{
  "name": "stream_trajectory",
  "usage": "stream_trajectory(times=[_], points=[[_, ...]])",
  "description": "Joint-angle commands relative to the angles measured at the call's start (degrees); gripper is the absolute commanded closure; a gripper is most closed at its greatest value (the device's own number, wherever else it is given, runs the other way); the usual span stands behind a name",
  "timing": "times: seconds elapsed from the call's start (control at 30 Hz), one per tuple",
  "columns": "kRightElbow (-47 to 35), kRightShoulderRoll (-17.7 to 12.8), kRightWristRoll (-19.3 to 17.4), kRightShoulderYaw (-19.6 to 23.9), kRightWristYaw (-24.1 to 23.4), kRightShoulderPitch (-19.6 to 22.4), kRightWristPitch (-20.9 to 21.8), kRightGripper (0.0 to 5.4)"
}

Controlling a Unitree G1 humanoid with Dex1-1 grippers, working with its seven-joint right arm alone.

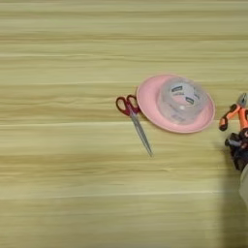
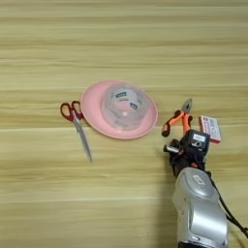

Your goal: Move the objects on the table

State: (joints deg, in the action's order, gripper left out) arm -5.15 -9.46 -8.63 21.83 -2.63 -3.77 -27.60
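Observation:
A pink round plate [image 2: 89,109] lies on the table [image 2: 121,43] with a clear tape roll [image 2: 125,105] standing in it. Red-handled scissors [image 2: 77,123] lie just left of the plate, blades pointing toward me. To the right of the plate lie orange-and-black pliers [image 2: 178,117], nose pointing away, and a white-and-red card [image 2: 210,128] lies beside them. My right gripper [image 2: 186,145] sits at the near end of the pliers' handles, covering the tip of the right one. Whether it touches them is unclear.
My silver forearm [image 2: 198,208] rises from the bottom right edge. Bare wood stretches across the far side, the left and the near left of the table.

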Motion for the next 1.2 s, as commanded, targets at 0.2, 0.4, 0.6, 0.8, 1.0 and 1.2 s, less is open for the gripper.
stream_trajectory(times=[0.2, 0.4, 0.6, 0.8, 1.0, 1.2], points=[[-0.7, -2.2, 0.1, 1.1, 0.6, 1.2, 1.1, 4.61], [-0.9, -2.0, 0.1, 1.0, 0.5, 1.2, 1.0, 4.62], [-1.0, -1.9, -0.1, 1.0, 0.6, 1.1, 1.0, 4.62], [-1.2, -1.9, -0.4, 0.5, 1.4, 1.6, 1.3, 4.62], [-6.6, -1.6, -1.3, -1.4, 2.7, 2.3, 1.0, 4.62], [-15.2, -2.6, -1.4, -1.6, 2.7, 3.1, -0.8, 4.63]])
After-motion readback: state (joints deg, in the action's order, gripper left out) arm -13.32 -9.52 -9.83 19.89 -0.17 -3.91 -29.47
